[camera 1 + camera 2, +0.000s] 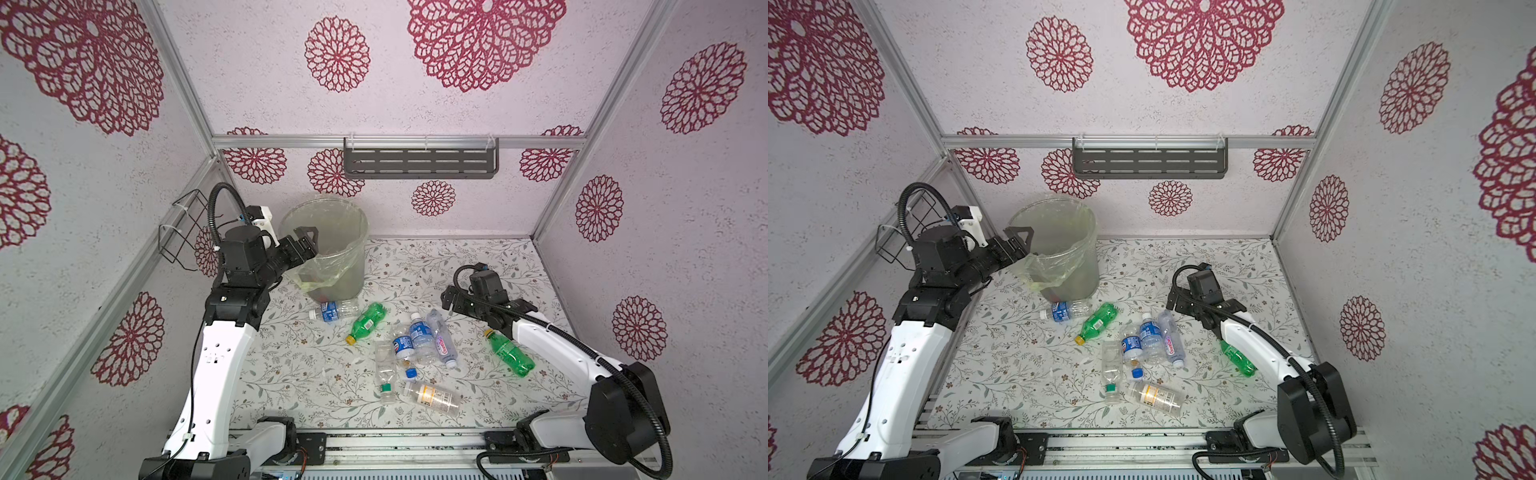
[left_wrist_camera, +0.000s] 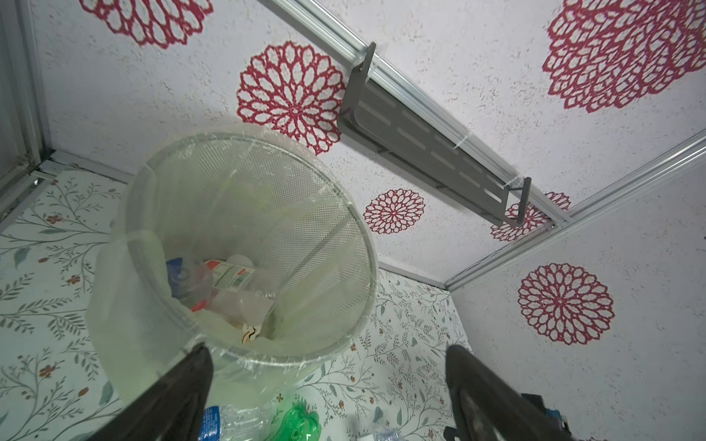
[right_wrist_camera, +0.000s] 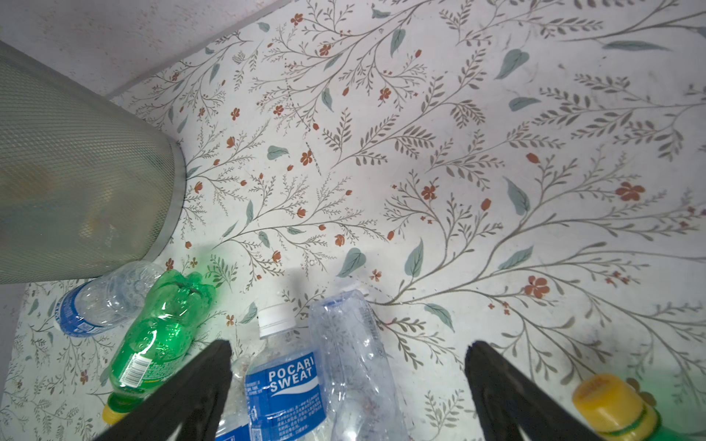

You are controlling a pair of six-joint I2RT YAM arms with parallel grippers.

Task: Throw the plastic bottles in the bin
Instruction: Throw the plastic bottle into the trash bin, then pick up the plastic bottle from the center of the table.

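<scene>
Bottles (image 1: 419,334) — some in the bin (image 1: 351,266) at eleven o'clock, eight left on the table (image 1: 299,374); left gripper (image 2: 328,353), right gripper (image 3: 349,345) — jaws wide, empty.

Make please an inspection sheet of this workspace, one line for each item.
Surface: floral table, no spill seen.
Job's things: eight plastic bottles lying on the table; more bottles inside the bin.
Clutter: nothing seen.
Grippers: left gripper open, empty, at the bin's rim; right gripper open, empty, near the bottle cluster.
Cables: black hose on left arm, second hose on right arm.
Surroundings: grey shelf on back wall, wire basket on side wall.
</scene>
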